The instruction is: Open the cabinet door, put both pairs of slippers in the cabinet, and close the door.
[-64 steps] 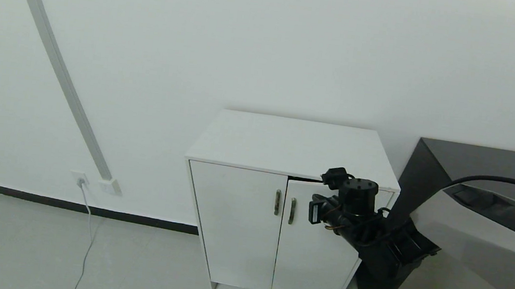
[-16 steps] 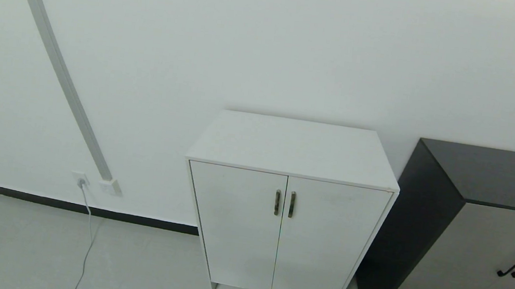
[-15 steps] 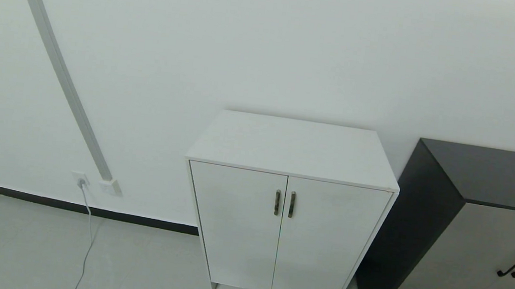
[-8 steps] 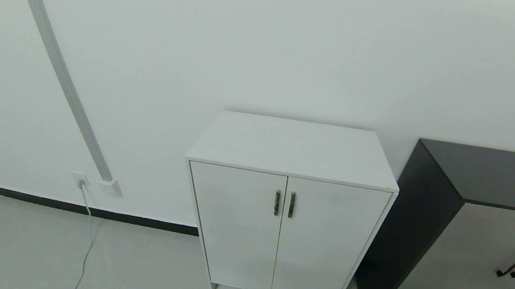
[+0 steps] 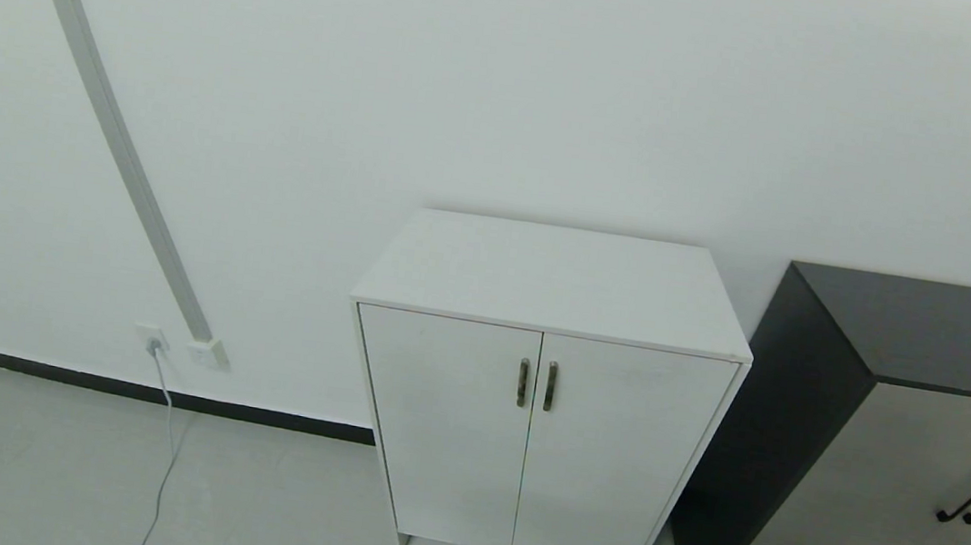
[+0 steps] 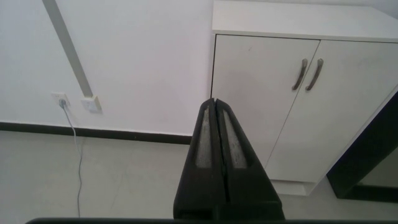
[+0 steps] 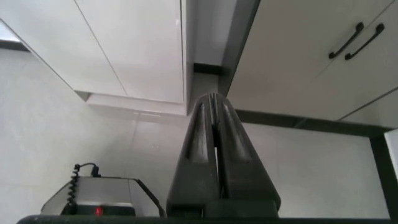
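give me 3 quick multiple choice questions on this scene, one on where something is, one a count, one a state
1. Seen from the head view, on which side of the white cabinet does the black cabinet stand?
A. the robot's left
B. the robot's right
C. on top of it

2. How many handles are on the white cabinet's front?
A. one
B. two
C. four

3. What state are the white cabinet's doors in?
A. both shut
B. one ajar
C. both wide open

Answers:
1 B: the black cabinet stands close beside the white one on the right of the head view.
2 B: each door has one handle, the two side by side at the middle seam.
3 A: both doors lie flush with the front, with no gap into the inside.
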### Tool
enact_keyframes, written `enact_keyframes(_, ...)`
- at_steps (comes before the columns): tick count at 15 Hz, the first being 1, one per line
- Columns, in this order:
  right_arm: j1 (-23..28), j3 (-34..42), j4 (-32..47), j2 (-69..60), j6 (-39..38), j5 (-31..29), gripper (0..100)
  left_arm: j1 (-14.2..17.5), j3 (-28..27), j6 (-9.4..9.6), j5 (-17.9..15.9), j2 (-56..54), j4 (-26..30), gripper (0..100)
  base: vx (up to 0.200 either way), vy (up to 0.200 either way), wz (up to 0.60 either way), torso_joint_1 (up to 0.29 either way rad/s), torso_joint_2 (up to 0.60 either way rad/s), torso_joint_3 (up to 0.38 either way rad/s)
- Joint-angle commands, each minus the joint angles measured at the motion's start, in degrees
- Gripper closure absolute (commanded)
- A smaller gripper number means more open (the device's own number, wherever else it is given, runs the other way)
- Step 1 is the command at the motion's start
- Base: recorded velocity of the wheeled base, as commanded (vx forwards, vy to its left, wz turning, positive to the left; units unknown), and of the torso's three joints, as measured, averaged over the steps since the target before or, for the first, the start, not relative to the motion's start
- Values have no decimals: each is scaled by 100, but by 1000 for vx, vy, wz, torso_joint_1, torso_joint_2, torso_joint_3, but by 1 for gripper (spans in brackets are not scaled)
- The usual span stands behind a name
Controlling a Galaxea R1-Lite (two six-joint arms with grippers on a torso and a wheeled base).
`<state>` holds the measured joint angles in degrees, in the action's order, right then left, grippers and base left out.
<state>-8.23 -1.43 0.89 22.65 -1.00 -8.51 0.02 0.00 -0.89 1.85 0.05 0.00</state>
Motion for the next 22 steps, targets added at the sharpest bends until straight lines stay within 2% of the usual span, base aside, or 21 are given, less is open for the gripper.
enact_keyframes(1,67,81,-1,29,-313,51,100,6,0,-8,8,4,0,100,0,0,0,0,0,0)
enact_keyframes(5,515,99,-27,-384,-208,121,100,6,0,-8,8,4,0,100,0,0,0,0,0,0)
enact_keyframes(6,946,90,-27,-393,-208,121,100,6,0,-8,8,4,0,100,0,0,0,0,0,0)
enact_keyframes(7,1087,99,-36,-472,-208,121,100,6,0,-8,8,4,0,100,0,0,0,0,0,0)
enact_keyframes(13,1095,116,-36,-1448,-208,165,100,6,0,-8,8,4,0,100,0,0,0,0,0,0)
enact_keyframes(15,840,116,-36,-1905,-190,165,100,6,0,-8,8,4,0,100,0,0,0,0,0,0)
enact_keyframes(17,814,116,-45,-2265,-208,174,100,6,0,-8,8,4,0,100,0,0,0,0,0,0)
enact_keyframes(22,814,143,-124,-2256,-401,139,100,6,0,-8,8,4,0,100,0,0,0,0,0,0)
